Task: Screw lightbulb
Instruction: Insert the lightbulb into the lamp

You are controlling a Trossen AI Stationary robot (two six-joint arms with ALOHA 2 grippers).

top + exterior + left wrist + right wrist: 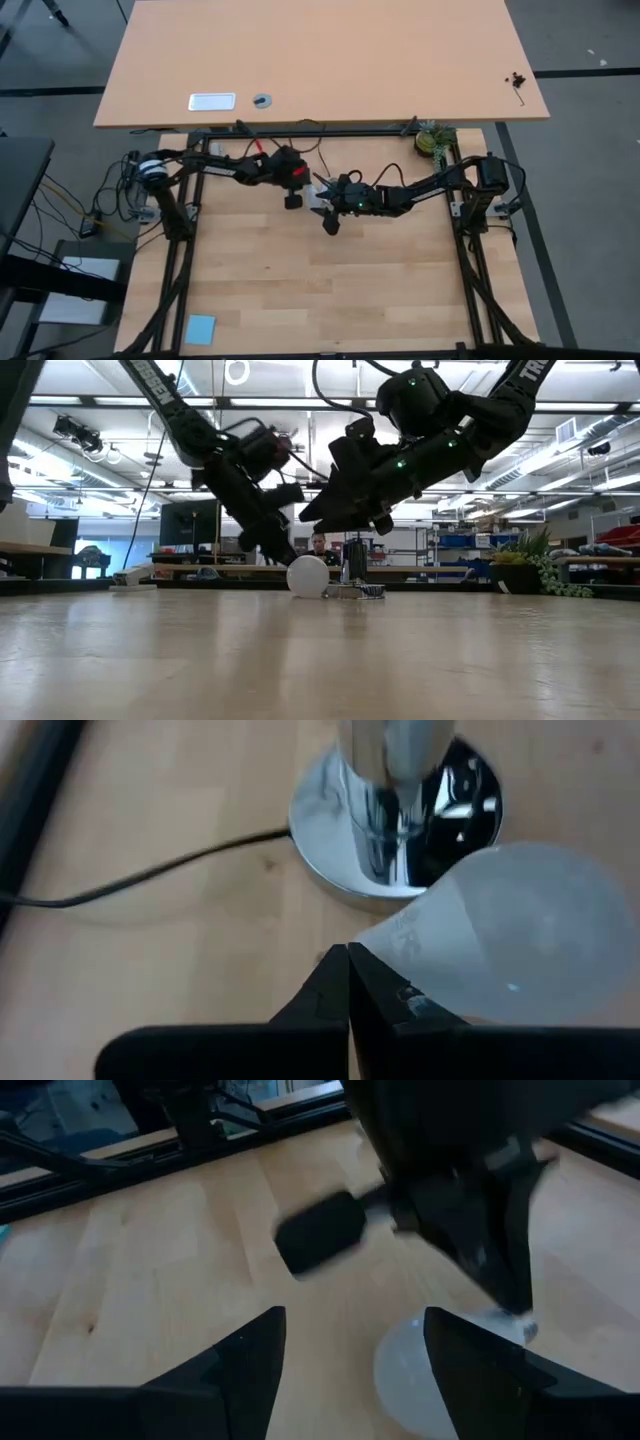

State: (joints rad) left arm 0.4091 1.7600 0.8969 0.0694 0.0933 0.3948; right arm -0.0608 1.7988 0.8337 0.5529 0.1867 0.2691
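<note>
The white lightbulb (pixel 308 576) lies on its side on the wooden table, next to the round chrome socket disc (pixel 390 820) with its upright post and black cord (pixel 150 875). The bulb's screw base is hidden. My left gripper (pixel 348 982) is shut, its tip low beside the bulb (pixel 520 930). It also shows in the high view (pixel 292 198). My right gripper (pixel 350 1350) is open and hangs above the bulb (pixel 420 1380), touching nothing. It shows above the table in the low view (pixel 345 510). My left gripper's shut fingers (pixel 385 995) lie against the narrowing part of the bulb's white glass (pixel 420 945), met by the outer side of one finger. The fingers slant down from the table's left. The bulb rests on the table on its side.
A second, lighter table (pixel 320 60) stands beyond the far edge, with a white plate and a small disc on it. A blue card (pixel 200 328) lies near the front left corner. A green plant (pixel 432 138) sits at the far right. The near half of the wooden table (pixel 330 290) is bare.
</note>
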